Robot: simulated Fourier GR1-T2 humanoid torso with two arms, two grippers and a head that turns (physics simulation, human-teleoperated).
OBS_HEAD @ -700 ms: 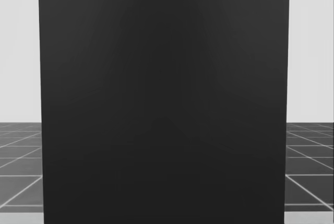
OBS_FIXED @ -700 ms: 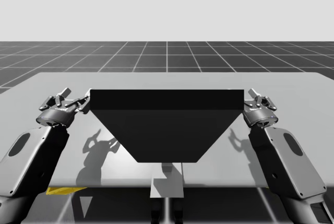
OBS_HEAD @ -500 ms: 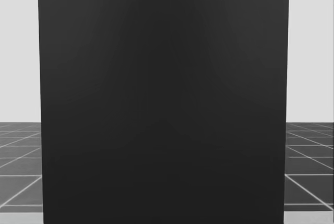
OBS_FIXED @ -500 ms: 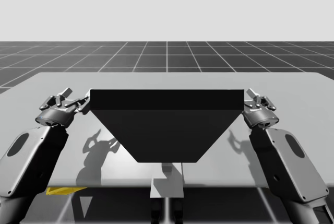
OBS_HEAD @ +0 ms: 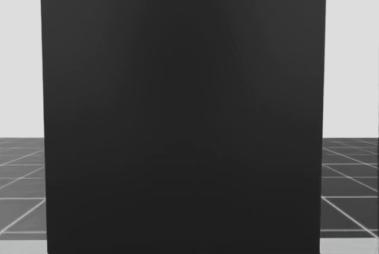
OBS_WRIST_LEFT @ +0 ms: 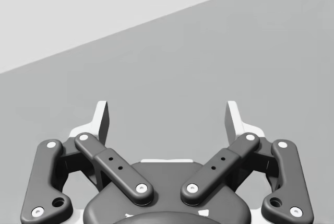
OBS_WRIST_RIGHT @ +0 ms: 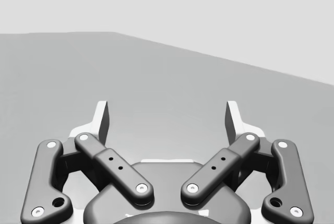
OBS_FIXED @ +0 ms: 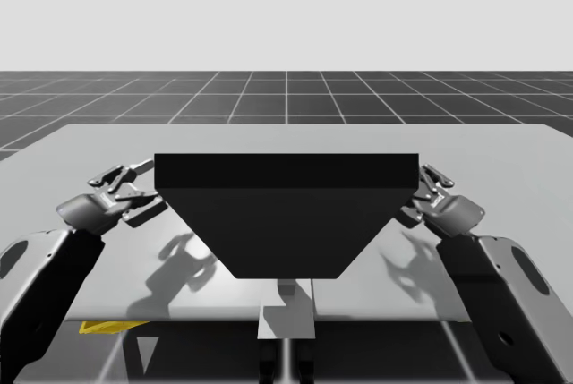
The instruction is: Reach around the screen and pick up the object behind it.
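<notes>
A flat black screen (OBS_FIXED: 286, 209) stands upright at the middle of the grey table (OBS_FIXED: 286, 138) and blocks the head view as a dark panel (OBS_HEAD: 183, 112). Whatever lies behind it is hidden. My left gripper (OBS_FIXED: 134, 189) hangs beside the screen's left edge, and my right gripper (OBS_FIXED: 428, 189) beside its right edge. In the left wrist view the gripper (OBS_WRIST_LEFT: 167, 117) is open over bare grey table, nothing between its fingers. My right gripper (OBS_WRIST_RIGHT: 167, 117) in its own view is likewise open over bare table.
A narrow grey stand (OBS_FIXED: 286, 312) sits at the table's near edge under the screen. A yellow strip (OBS_FIXED: 98, 326) lies at the near left edge. Dark gridded floor (OBS_FIXED: 286, 93) stretches beyond the table.
Both arms have dropped lower and turned inward, bringing the grippers closer to the screen's sides. The head view has shifted slightly, so my head has turned a little.
</notes>
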